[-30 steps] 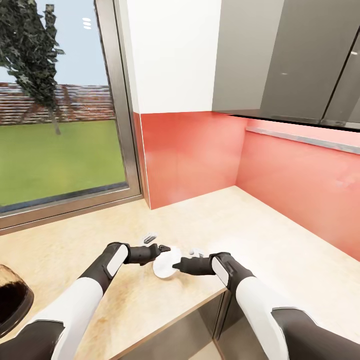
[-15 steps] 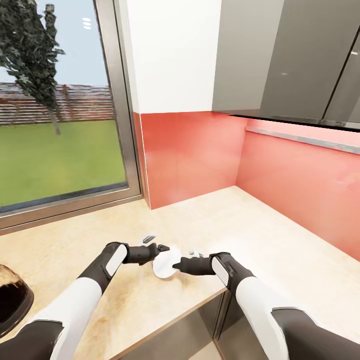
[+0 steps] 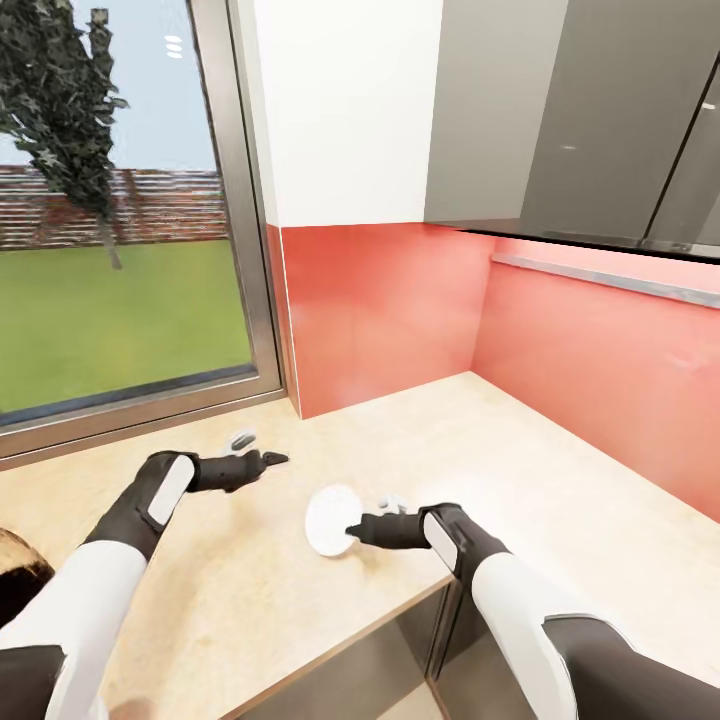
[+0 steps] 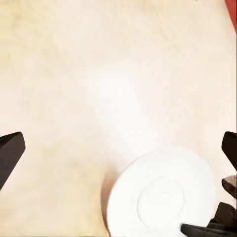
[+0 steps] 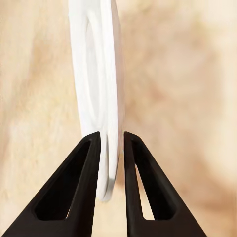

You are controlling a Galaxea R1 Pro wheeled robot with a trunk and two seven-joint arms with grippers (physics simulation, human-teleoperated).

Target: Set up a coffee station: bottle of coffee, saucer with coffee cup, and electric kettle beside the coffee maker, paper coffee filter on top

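Observation:
The white saucer (image 3: 328, 515) is held tilted above the tan kitchen countertop (image 3: 470, 440) near its front edge. My right gripper (image 3: 352, 531) is shut on the saucer's near rim; in the right wrist view the saucer (image 5: 98, 74) runs edge-on between the two black fingers (image 5: 84, 187). My left gripper (image 3: 262, 449) hangs open over bare worktop, apart from the saucer on the window side. The left wrist view looks down on the saucer (image 4: 163, 197) with that gripper's fingers (image 4: 10, 153) spread wide. The coffee maker, bottle of coffee, kitchen shelf, paper coffee filter and coffee cup are out of view.
A rounded dark glass vessel (image 3: 15, 580), likely the electric kettle, peeks in at the lower left behind my left arm. The red backsplash (image 3: 380, 310) wraps the corner, with a large window (image 3: 110, 250) to the left and grey wall cabinets (image 3: 580, 120) overhead. The counter's front edge (image 3: 330, 650) drops off below the saucer.
My left gripper has drawn back from the saucer toward the window and now stands open and apart from it. The right gripper and the saucer have stayed put.

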